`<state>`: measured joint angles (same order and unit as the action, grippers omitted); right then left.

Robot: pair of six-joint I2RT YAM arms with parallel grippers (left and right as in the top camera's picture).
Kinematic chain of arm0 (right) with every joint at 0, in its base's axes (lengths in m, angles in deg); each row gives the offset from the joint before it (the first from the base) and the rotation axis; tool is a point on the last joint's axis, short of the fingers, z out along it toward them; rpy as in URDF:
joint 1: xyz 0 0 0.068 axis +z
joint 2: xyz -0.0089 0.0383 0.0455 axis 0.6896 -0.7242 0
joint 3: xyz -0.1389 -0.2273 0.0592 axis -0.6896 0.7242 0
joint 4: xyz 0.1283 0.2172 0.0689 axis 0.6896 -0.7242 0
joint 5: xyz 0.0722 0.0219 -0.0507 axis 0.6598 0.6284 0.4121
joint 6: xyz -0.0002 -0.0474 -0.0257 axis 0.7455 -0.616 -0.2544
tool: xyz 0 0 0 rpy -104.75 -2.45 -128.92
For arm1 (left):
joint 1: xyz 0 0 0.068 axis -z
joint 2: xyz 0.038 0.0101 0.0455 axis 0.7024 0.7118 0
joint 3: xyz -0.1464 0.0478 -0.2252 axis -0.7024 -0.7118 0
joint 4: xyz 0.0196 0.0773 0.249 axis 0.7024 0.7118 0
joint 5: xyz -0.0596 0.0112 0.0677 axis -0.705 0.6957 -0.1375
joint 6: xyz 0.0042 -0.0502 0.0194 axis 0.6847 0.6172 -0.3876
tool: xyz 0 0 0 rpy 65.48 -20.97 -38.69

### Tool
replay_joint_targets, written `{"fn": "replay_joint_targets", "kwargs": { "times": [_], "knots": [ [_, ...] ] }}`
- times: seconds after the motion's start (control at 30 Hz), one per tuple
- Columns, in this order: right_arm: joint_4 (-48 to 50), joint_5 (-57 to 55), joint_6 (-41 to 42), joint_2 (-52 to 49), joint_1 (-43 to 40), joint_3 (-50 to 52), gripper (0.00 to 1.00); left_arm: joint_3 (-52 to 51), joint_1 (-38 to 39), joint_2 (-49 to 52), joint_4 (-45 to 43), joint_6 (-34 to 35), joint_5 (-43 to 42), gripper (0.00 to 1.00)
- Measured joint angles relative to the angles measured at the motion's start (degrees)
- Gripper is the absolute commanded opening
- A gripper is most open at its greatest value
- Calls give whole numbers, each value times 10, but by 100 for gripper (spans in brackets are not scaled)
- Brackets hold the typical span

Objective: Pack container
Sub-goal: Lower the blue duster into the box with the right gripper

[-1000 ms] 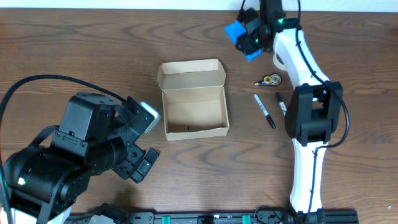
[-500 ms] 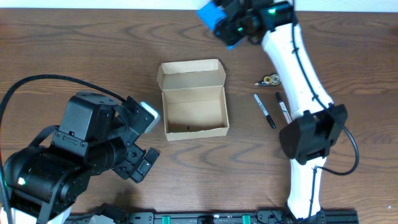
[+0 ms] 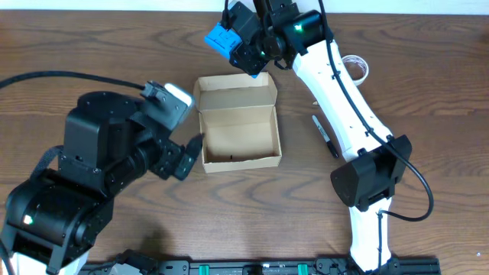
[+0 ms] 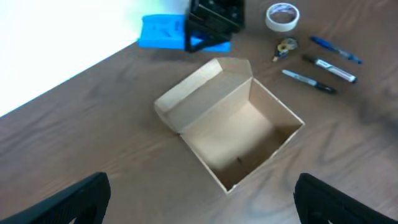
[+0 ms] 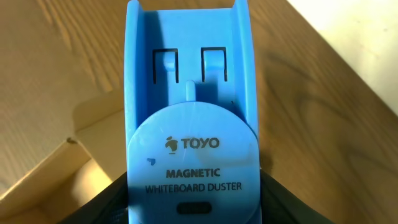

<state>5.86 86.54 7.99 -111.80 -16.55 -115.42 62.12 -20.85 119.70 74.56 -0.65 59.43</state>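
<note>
Container [image 3: 238,122] sits open at the centre of the overhead frame, lid flap folded back toward the top, while we carry a blue whiteboard duster [image 3: 223,36] above its upper edge.

Our right gripper [image 3: 246,47], at upper centre, is pinching the duster; the arm reaches diagonally up from the lower right. We judge a release here could land the duster on the flap or rear wall, not inside. Our left gripper [image 4: 199,196] hovers spread wide, empty, at the box's left. Pens [image 4: 320,65] and a tape roll [image 4: 282,15] lie at right.
</note>
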Motion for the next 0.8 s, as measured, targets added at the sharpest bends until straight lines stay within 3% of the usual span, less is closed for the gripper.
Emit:
{"fn": "replay_joint_targets", "kwargs": {
  "times": [0.47, 0.6, 0.8],
  "knots": [
    [-52, 21, -1, 9, 9, 4, 48, 0, 0, 0, 69, 3, 16, 95],
    [-21, 23, -2, 66, 19, 75, 49, 0, 0, 0, 75, 3, 16, 95],
    [47, 27, -3, 210, 38, 260, 50, 0, 0, 0, 76, 3, 17, 95]
  ]
}}
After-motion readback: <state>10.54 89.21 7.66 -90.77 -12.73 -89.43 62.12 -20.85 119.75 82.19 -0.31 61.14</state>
